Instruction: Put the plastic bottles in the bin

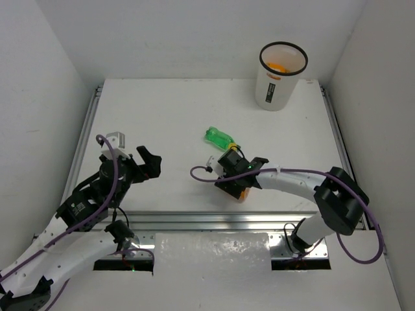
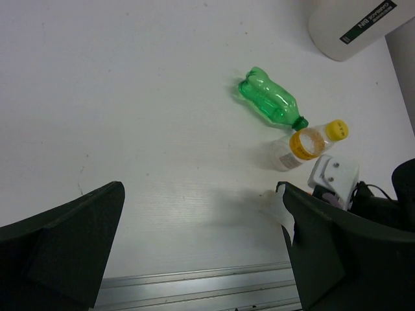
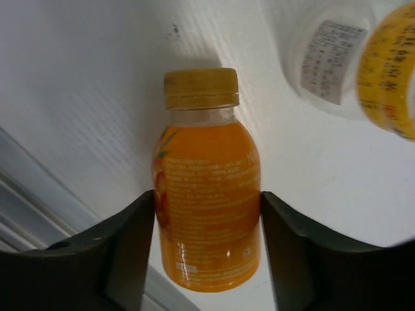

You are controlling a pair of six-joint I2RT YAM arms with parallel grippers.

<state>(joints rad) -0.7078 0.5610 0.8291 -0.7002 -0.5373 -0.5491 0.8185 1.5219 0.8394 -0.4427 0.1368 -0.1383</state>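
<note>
My right gripper (image 1: 237, 176) is shut on an orange bottle (image 3: 207, 188); the fingers press both its sides, low over the table near the front rail. In the top view the orange bottle (image 1: 242, 193) peeks out under the gripper. A clear bottle with a yellow cap (image 2: 305, 144) lies just beyond it and also shows in the right wrist view (image 3: 337, 58). A green bottle (image 1: 219, 137) lies on its side mid-table. The white bin (image 1: 280, 81) stands at the far right with something orange (image 1: 279, 66) inside. My left gripper (image 1: 148, 162) is open and empty at the left.
A metal rail (image 1: 214, 220) runs along the table's near edge, and side rails (image 1: 87, 129) border the left and right. White walls close in the table on three sides. The bin's label (image 2: 366, 19) shows in the left wrist view.
</note>
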